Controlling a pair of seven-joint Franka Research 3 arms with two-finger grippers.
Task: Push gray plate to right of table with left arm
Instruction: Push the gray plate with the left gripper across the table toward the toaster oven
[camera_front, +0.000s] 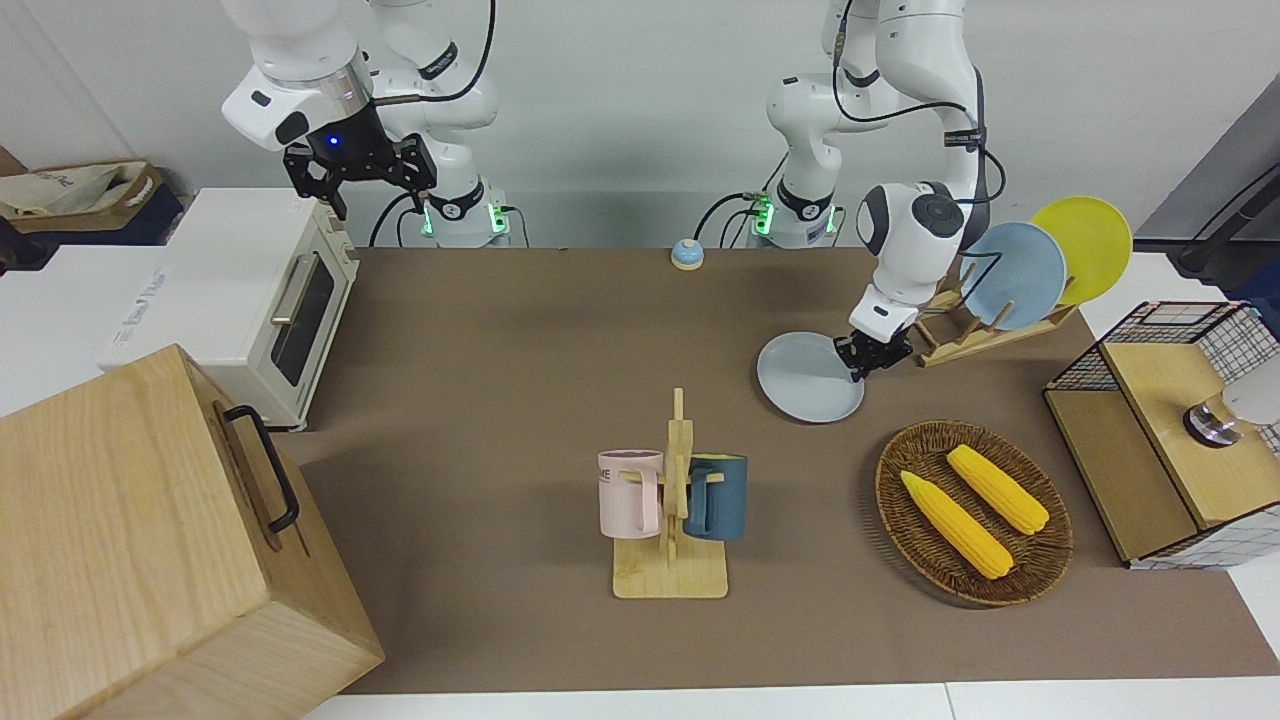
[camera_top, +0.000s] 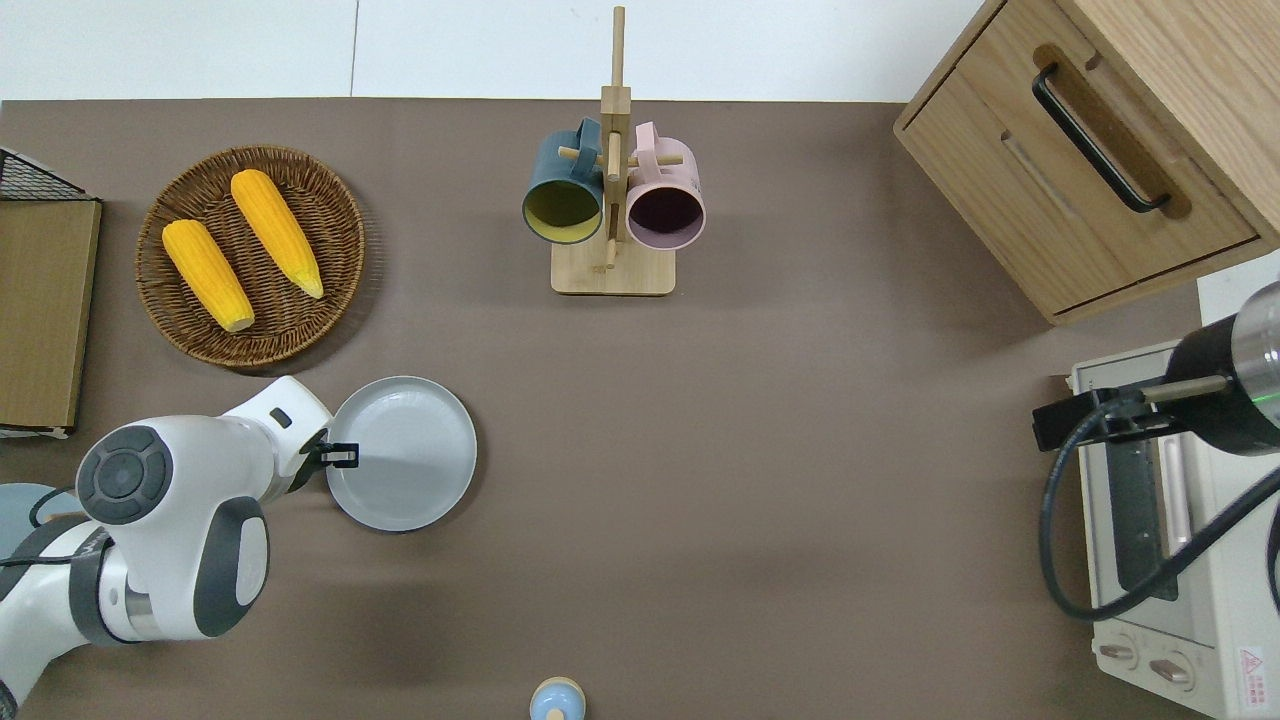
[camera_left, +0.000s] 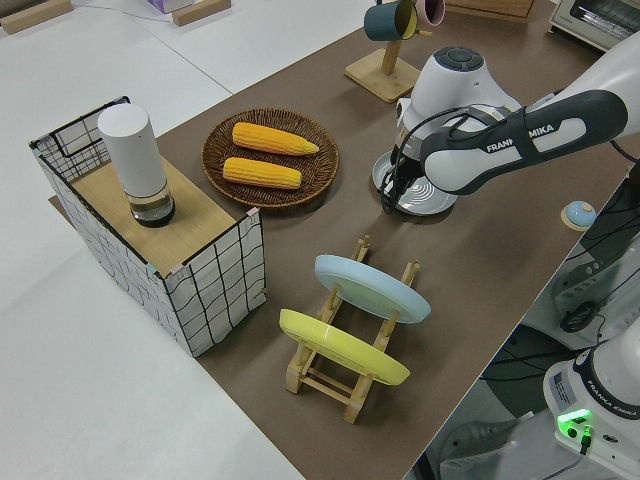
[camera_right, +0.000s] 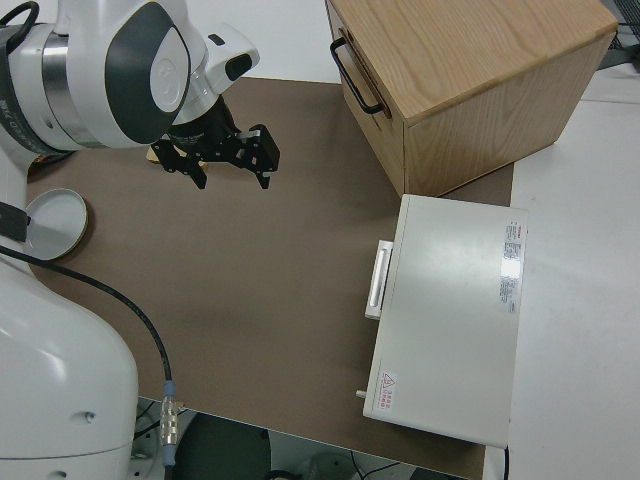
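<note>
My left gripper (camera_top: 340, 455) sits low at the edge of the round pale gray plate (camera_top: 405, 455) near the woven corn basket (camera_top: 250, 255), fingers maybe pressed together, I cannot tell, so I should push slowly and straight across the brown surface (camera_top: 780, 480).

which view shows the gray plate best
The overhead view: the gray plate shows as a full circle, the left gripper at its rim. The front view shows it slanted; in the left side view the arm hides much of it.
</note>
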